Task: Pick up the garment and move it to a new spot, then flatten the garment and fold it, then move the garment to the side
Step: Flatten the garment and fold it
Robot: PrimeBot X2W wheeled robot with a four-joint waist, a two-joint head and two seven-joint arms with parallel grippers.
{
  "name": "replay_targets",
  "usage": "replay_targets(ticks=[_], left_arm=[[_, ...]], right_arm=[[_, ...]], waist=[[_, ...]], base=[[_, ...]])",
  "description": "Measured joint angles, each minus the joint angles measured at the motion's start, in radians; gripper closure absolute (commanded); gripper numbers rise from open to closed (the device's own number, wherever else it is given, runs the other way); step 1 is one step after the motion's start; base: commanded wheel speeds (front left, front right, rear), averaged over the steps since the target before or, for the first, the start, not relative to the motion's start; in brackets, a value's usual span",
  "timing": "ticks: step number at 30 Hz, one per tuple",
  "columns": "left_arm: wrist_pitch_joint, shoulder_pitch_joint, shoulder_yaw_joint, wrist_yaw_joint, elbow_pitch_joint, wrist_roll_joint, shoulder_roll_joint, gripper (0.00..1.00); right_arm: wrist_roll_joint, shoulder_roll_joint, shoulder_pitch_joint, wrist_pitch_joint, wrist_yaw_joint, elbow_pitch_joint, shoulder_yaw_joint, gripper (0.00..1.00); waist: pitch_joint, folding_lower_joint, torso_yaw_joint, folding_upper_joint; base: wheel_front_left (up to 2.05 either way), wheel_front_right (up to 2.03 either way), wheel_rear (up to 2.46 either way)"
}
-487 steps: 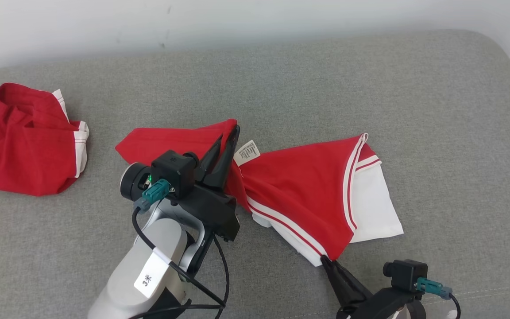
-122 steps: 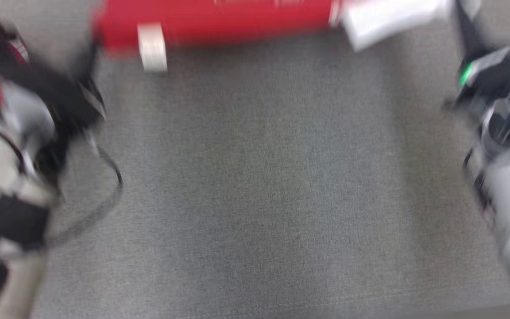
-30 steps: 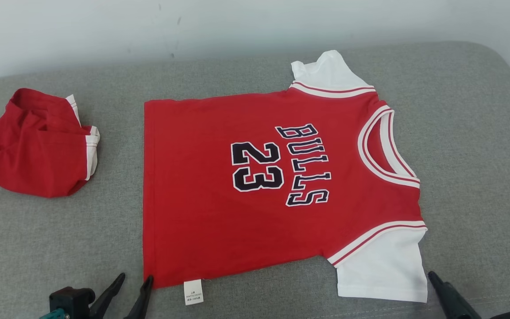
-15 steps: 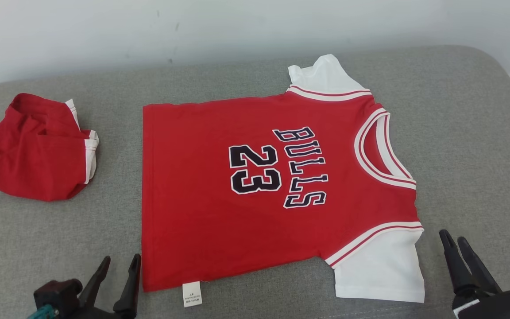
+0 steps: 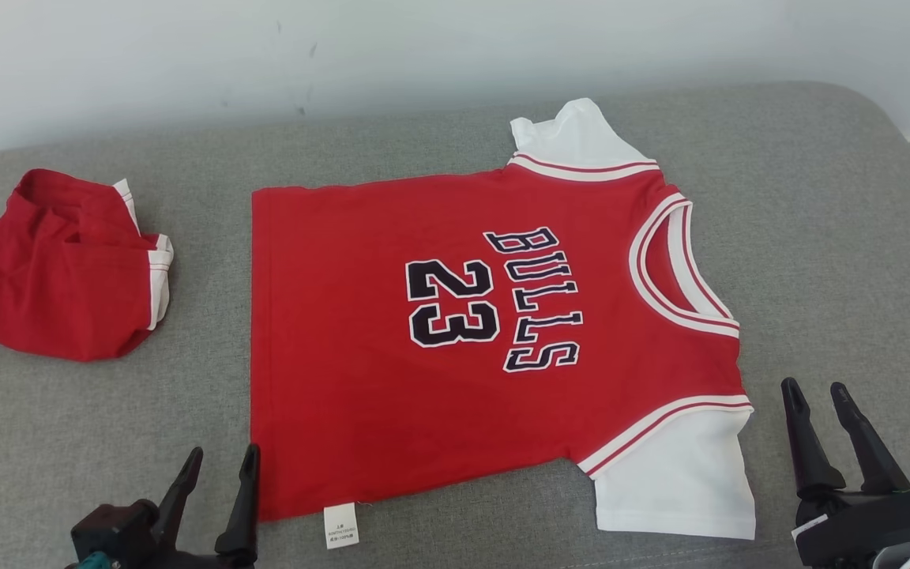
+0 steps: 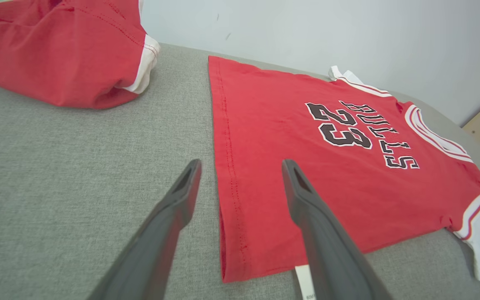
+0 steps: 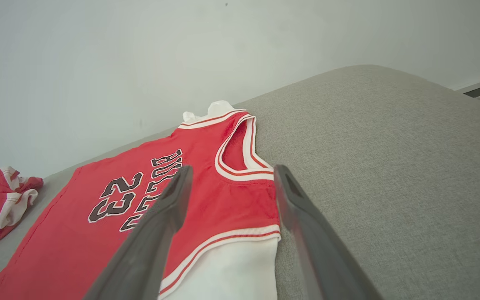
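The garment (image 5: 360,348) is a red jersey with white sleeves and "BULLS 23" in black. It lies flat and face up on the grey cushion, neck to the right. My left gripper (image 5: 222,460) stands open at its near left hem corner, beside the white label (image 5: 341,525), with nothing between the fingers. In the left wrist view the garment (image 6: 290,166) has its hem edge running between the open fingertips of the left gripper (image 6: 240,171). My right gripper (image 5: 816,393) is open just right of the near white sleeve (image 5: 676,482). The right wrist view shows the garment (image 7: 148,216) ahead and to the left of the open right gripper (image 7: 229,177).
A second red garment with white trim (image 5: 56,265) lies bunched at the cushion's left. The grey cushion (image 5: 834,237) has bare room to the right and along the front. A pale wall (image 5: 423,47) runs behind it.
The left gripper has come down and the right one has risen, opening its fingers wider beside the near sleeve. The jersey has stayed flat where it lay.
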Motion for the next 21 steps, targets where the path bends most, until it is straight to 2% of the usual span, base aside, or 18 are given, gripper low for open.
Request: replay_targets(ticks=[7, 21], left_arm=[[0.000, 0.039, 0.015, 0.008, -0.015, 0.041, -0.003, 0.00], [0.000, 0.052, 0.000, -0.001, 0.009, 0.056, -0.020, 0.00]], right_arm=[[-0.064, -0.004, 0.023, 0.000, -0.036, 0.035, -0.008, 0.00], [-0.115, 0.001, 0.074, 0.000, -0.026, 0.128, 0.019, 0.00]], waist=[[0.004, 0.0000, 0.000, 0.0000], [0.012, 0.0000, 0.002, 0.0000]], base=[[0.00, 0.00, 0.00], [0.00, 0.00, 0.00]])
